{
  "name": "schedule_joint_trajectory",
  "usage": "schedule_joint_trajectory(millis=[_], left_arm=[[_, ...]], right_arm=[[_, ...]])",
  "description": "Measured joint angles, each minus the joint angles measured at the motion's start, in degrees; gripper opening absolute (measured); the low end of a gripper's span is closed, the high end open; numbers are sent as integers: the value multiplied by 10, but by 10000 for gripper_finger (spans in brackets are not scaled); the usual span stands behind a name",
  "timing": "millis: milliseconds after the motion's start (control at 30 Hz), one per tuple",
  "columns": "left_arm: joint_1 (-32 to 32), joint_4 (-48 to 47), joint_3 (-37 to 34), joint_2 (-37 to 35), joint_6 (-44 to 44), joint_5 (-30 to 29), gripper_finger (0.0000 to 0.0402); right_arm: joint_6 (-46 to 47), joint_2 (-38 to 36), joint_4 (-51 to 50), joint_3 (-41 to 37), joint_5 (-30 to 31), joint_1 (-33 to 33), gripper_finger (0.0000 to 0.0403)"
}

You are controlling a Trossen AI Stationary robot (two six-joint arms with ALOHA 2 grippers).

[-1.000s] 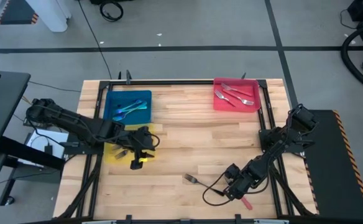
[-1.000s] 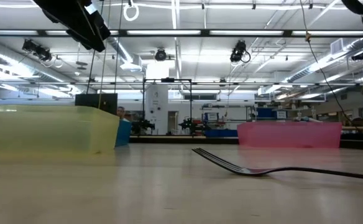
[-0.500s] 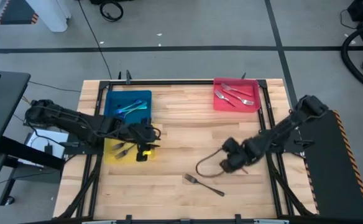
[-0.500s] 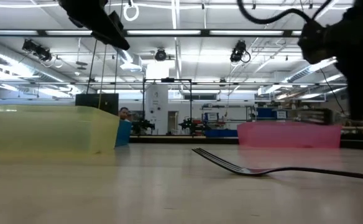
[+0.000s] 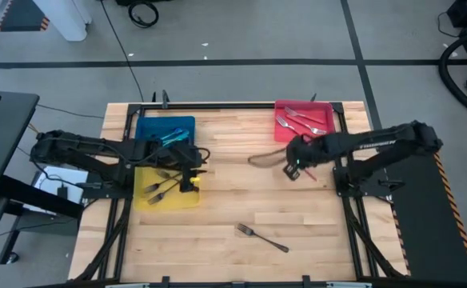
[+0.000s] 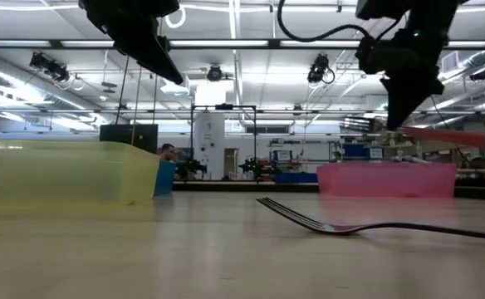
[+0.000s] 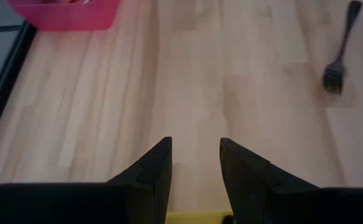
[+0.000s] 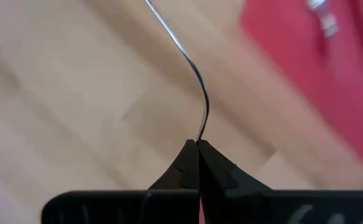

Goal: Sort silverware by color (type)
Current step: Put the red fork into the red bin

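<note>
My right gripper is shut on a red-handled fork in the air, just near of the red tray, which holds several red-handled forks. My left gripper is open and empty above the right rim of the yellow tray, where grey forks lie. The blue tray holds teal forks. One dark fork lies flat on the table near the front; it also shows in the low view. My right gripper pinches the fork between its two shut fingers, on its thin metal stem close to the red handle. The fingers come from above and lie across the fork. The fork is lifted clear and about level, and its red handle sticks out to one side.
Black frame rails run along the table's left and right edges. A cable loop hangs beside my right gripper. Bare wood lies between the trays and the loose fork.
My right gripper has risen from the table's near right part and gone toward the far edge, up to the red tray, carrying the red-handled fork clear of the table. My left gripper has gone toward the far edge over the yellow tray.
</note>
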Motion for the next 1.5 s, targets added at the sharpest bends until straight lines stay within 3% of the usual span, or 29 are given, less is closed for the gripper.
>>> schedule_joint_trajectory(millis=[267,467,700,933,1033,1200,1500], left_arm=[[36,-1,0,0,36,0,134],[55,15,0,0,51,0,134],[72,36,0,1,100,0,134],[86,96,0,1,187,21,134],[92,100,0,1,193,31,134],[107,99,0,2,193,31,134],[148,114,0,2,228,31,134]], right_arm=[[-176,-29,14,1,18,-178,1],[-311,-25,84,1,19,-311,1],[-443,-19,148,2,7,-423,1],[-528,47,211,2,11,-469,0],[-548,81,213,2,-22,-479,0],[-551,119,216,1,-7,-495,0],[-577,177,216,2,-35,-512,19]])
